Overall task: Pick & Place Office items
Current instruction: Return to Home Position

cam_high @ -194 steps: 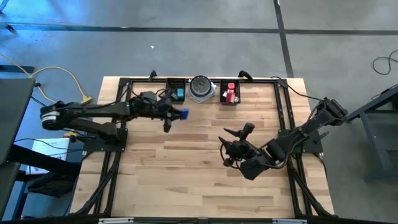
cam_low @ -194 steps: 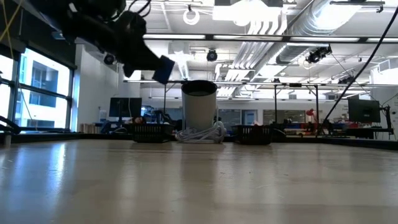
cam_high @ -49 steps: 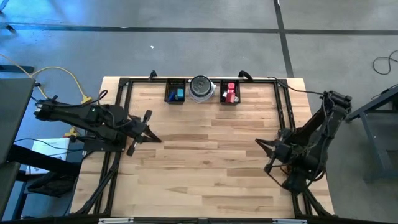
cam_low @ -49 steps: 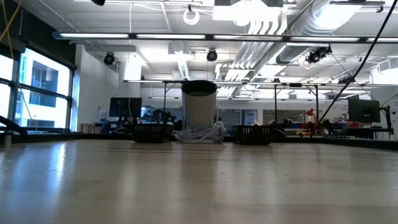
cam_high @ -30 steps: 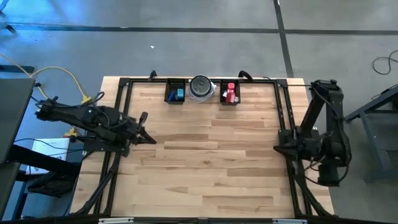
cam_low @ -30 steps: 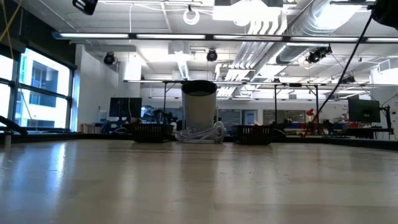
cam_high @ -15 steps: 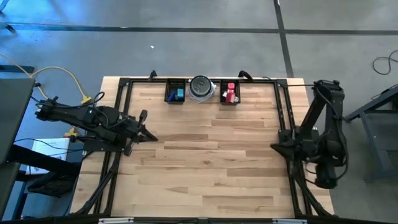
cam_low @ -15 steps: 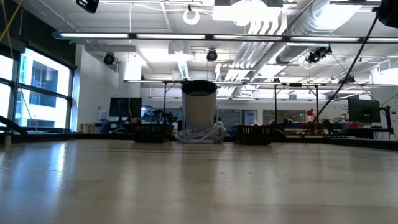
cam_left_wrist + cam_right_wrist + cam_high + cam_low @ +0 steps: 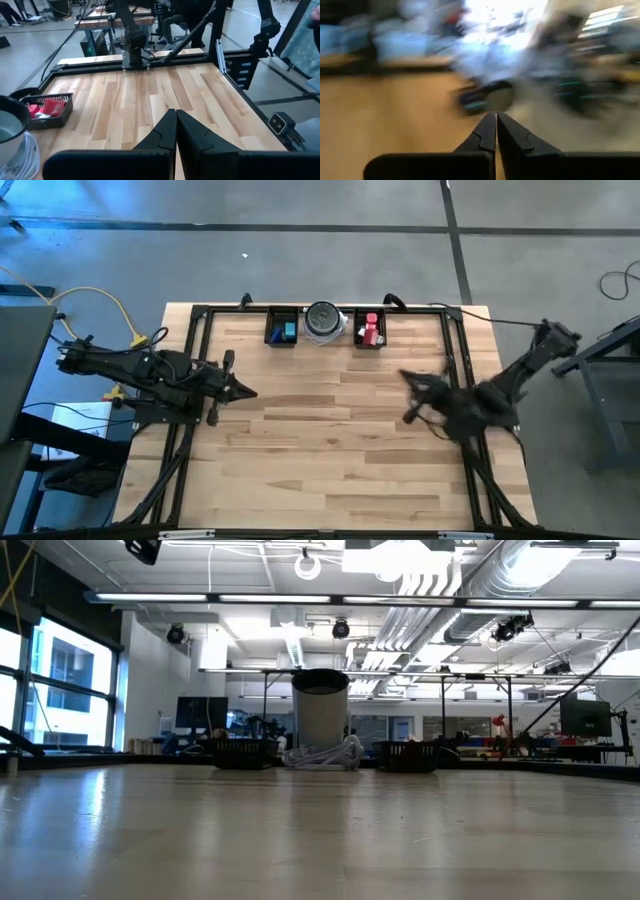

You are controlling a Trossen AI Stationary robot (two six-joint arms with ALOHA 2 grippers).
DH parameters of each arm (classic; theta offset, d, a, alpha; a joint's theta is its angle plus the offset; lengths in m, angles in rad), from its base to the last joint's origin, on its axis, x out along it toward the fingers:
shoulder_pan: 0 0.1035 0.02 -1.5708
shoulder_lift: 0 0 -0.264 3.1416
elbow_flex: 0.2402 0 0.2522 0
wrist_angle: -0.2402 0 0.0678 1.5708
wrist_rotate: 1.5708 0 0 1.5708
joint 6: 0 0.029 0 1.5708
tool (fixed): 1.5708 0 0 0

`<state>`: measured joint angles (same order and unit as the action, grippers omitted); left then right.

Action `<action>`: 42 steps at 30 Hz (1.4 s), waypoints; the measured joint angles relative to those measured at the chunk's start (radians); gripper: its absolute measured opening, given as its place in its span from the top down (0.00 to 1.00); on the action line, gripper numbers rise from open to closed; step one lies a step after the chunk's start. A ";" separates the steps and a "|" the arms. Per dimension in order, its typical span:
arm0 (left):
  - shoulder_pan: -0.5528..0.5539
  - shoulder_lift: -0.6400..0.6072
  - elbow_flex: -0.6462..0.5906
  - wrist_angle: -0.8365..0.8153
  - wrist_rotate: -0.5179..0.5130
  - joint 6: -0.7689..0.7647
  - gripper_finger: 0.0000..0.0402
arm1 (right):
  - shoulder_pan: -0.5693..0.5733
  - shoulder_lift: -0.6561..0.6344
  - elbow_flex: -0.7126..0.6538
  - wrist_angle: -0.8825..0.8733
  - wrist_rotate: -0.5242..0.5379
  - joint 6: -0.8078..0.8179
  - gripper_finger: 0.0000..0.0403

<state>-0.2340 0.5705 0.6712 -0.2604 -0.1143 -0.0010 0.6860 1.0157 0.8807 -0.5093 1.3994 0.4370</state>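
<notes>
You face a pale plank wooden bench (image 9: 330, 440) on grey concrete floor (image 9: 300, 260); blue and teal pieces (image 9: 288, 331) lie in the left black tray (image 9: 271, 329), red and pink pieces (image 9: 370, 330) in the right black tray (image 9: 358, 341); left pincer (image 9: 243, 391) and right pincer (image 9: 496, 116) hang over opposite bench edges, fingers together.

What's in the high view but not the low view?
Only the high view: the left pincer at the table's left side, the right pincer at its right; a blue item in the left basket, a red item in the right basket. Only the low view: ceiling lights. Both: the baskets and the round container between them.
</notes>
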 joint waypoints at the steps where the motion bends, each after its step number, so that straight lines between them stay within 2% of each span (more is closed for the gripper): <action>1: 0.000 0.000 0.000 0.000 0.000 0.000 1.00 | -0.057 0.001 -0.001 0.087 -0.150 -0.118 0.99; 4: 0.000 0.001 0.000 0.000 0.000 0.000 1.00 | -0.238 -0.002 0.000 0.413 -0.790 -0.410 0.99; 5: 0.000 0.001 0.000 0.000 0.001 0.000 1.00 | -0.287 -0.002 0.001 0.490 -0.941 -0.461 0.99; 6: 0.000 0.001 0.000 0.000 0.001 -0.003 1.00 | -0.326 -0.002 0.001 0.539 -1.043 -0.494 0.99; 9: 0.000 0.001 0.000 -0.001 0.028 -0.023 1.00 | -0.392 -0.043 0.001 0.507 -1.200 -0.519 0.99; 12: 0.000 0.001 0.000 -0.007 0.077 -0.024 1.00 | -0.421 -0.100 0.000 0.450 -1.532 -0.520 0.99; 14: 0.000 0.001 0.000 -0.011 0.098 -0.023 1.00 | -0.439 -0.141 -0.008 0.441 -1.687 -0.518 0.99; 16: 0.000 0.000 -0.003 -0.012 0.104 -0.018 1.00 | -0.444 -0.195 -0.033 0.429 -1.707 -0.505 0.99; 21: 0.000 -0.026 -0.042 -0.030 0.090 -0.015 1.00 | -0.436 -0.416 -0.188 0.466 -1.613 -0.494 0.99; 25: 0.000 -0.099 -0.086 -0.015 0.048 -0.023 1.00 | -0.438 -0.610 -0.350 0.597 -1.599 -0.460 0.99; 29: 0.000 -0.200 -0.130 0.024 0.034 -0.040 1.00 | -0.439 -0.757 -0.460 0.612 -1.573 -0.412 0.99; 32: 0.000 -0.273 -0.155 0.029 0.037 -0.067 1.00 | -0.437 -0.819 -0.509 0.606 -1.622 -0.384 0.99; 42: 0.000 -0.435 -0.247 0.027 0.037 -0.105 1.00 | -0.437 -0.896 -0.554 0.545 -1.626 -0.350 0.99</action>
<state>-0.2340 0.1352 0.4246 -0.2329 -0.0769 -0.1062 0.2489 0.1202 0.3262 0.0355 -0.2271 0.0867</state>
